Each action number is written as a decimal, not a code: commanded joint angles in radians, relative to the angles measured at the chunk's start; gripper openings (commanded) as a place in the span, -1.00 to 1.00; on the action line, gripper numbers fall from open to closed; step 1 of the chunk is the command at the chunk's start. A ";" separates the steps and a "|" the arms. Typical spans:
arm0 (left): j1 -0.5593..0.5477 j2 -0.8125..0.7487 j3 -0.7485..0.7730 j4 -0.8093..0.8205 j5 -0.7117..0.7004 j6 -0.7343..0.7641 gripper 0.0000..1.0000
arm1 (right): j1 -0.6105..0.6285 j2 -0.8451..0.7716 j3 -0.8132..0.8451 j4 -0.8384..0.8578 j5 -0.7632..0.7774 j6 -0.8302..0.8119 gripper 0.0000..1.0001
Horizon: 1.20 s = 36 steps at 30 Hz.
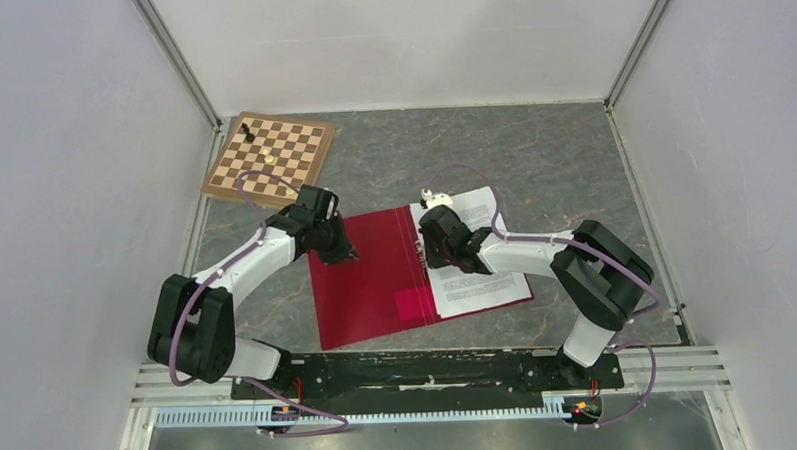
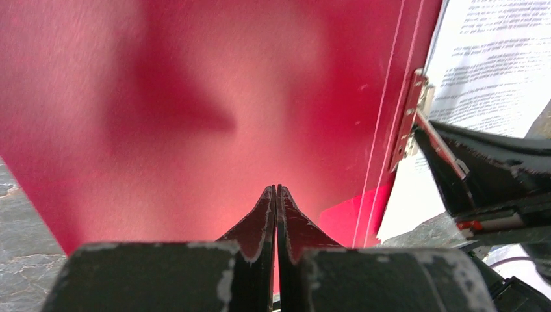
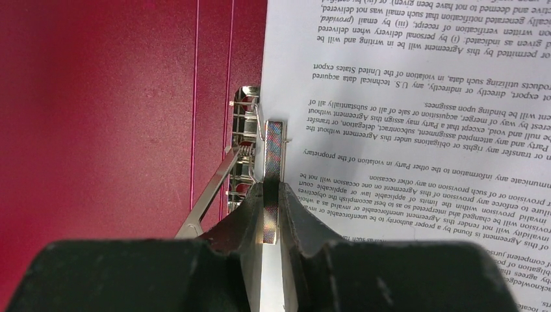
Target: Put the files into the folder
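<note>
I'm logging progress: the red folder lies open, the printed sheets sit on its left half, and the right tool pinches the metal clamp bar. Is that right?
Not quite. The top view shows the printed sheets on the right half of the folder, not the left. The right tool does pinch the metal clamp bar.

Printed sheet [image 3: 403,97], right wrist view: black type, upside down to the camera. Legible: "this Agreement", "null and void", "a Party may assign this Agreement without", "will be binding upon assignees", "United States export", "U.S. technical data acquired". Left wrist and top views: type too small to read.
</note>
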 commanded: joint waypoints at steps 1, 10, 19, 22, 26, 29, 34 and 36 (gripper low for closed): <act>0.004 0.010 0.046 0.028 0.015 -0.018 -0.90 | -0.071 0.054 -0.006 -0.016 0.072 -0.077 -0.74; 0.004 0.020 -0.009 0.061 0.007 -0.050 -0.95 | -0.100 0.007 -0.022 0.014 0.007 -0.131 -0.69; 0.004 -0.031 -0.062 0.067 -0.038 -0.076 -0.95 | -0.101 -0.059 0.049 -0.026 -0.012 -0.130 -0.55; 0.004 -0.038 -0.062 0.064 -0.042 -0.075 -0.95 | -0.100 -0.077 0.061 -0.040 -0.014 -0.129 -0.53; 0.005 -0.047 -0.062 0.064 -0.044 -0.078 -0.95 | -0.100 -0.108 0.069 -0.048 -0.025 -0.119 -0.50; 0.004 -0.049 -0.061 0.062 -0.043 -0.080 -0.95 | -0.100 -0.132 0.075 -0.068 -0.023 -0.117 -0.49; 0.004 -0.073 -0.068 0.041 -0.075 -0.084 -0.95 | -0.100 -0.205 0.078 -0.134 0.018 -0.115 -0.47; 0.004 -0.085 -0.078 0.032 -0.091 -0.094 -0.95 | -0.095 -0.236 0.087 -0.158 0.040 -0.121 -0.47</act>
